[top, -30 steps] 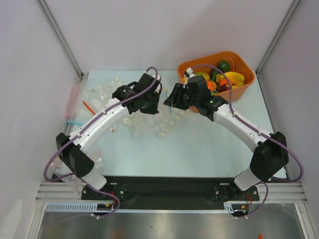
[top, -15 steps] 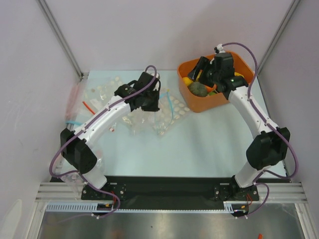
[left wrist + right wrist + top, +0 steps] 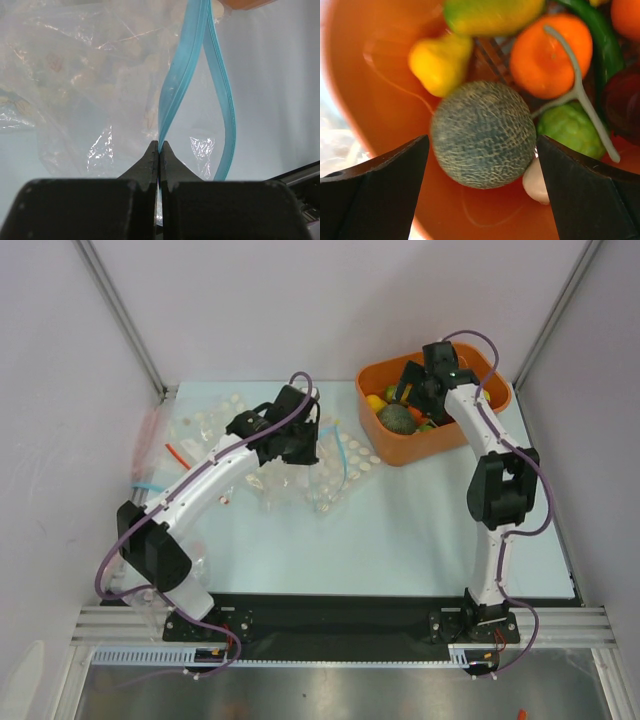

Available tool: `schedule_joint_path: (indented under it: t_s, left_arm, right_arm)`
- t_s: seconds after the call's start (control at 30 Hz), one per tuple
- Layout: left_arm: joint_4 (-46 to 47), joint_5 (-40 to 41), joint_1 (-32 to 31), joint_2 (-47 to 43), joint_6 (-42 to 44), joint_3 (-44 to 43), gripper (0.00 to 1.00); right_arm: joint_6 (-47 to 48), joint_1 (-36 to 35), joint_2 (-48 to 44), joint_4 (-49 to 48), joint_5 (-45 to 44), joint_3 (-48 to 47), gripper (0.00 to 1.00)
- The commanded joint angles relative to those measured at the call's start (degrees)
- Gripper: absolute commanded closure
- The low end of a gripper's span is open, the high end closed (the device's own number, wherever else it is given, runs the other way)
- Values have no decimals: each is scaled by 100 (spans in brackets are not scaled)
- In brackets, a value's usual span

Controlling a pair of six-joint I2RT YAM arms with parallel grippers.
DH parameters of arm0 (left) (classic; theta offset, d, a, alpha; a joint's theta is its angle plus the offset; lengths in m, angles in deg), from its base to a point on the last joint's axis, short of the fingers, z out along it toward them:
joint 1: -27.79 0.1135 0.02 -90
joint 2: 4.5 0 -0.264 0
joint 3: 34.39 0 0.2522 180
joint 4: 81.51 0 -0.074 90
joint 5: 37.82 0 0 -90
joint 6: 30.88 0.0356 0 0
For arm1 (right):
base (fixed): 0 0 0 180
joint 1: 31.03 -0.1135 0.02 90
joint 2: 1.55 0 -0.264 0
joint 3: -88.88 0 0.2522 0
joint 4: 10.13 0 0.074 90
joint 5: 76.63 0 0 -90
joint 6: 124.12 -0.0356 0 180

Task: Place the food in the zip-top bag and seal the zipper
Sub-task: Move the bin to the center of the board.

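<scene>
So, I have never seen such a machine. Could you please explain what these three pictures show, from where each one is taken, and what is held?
These are two robot arms, bolted at the near edge of a table. The wide picture comes from a fixed camera above and behind them. Each close picture comes from a small camera on one wrist, looking along that arm's hand. On the table lie clear plastic bags and an orange bin of toy fruit. The left hand is shut on the light-blue strip along the mouth of one clear bag. The right hand is open above a grey-green ball in the bin and holds nothing.
</scene>
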State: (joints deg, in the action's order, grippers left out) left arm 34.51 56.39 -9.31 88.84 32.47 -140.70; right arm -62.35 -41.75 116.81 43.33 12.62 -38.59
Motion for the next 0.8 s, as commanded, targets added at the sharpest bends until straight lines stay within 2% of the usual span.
schedule_joint_path:
  t_s: [0.0, 0.2, 0.37, 0.57, 0.77]
  left_arm:
    - [109, 124, 19, -343, 108, -17, 100]
    - [56, 185, 19, -404, 143, -26, 99]
    - [82, 239, 19, -483, 169, 53, 99]
    - [126, 159, 19, -457, 161, 80, 99]
    - [21, 124, 19, -404, 178, -78, 100]
  right_arm:
    - [-51, -167, 3, 573, -223, -144, 5]
    - [-560, -422, -805, 477, -100, 928, 5]
    - [-982, -642, -1719, 187, -48, 2359, 5]
    - [-799, -493, -2361, 100, -31, 2766, 4]
    - [-675, -211, -2274, 380, -144, 2152, 6]
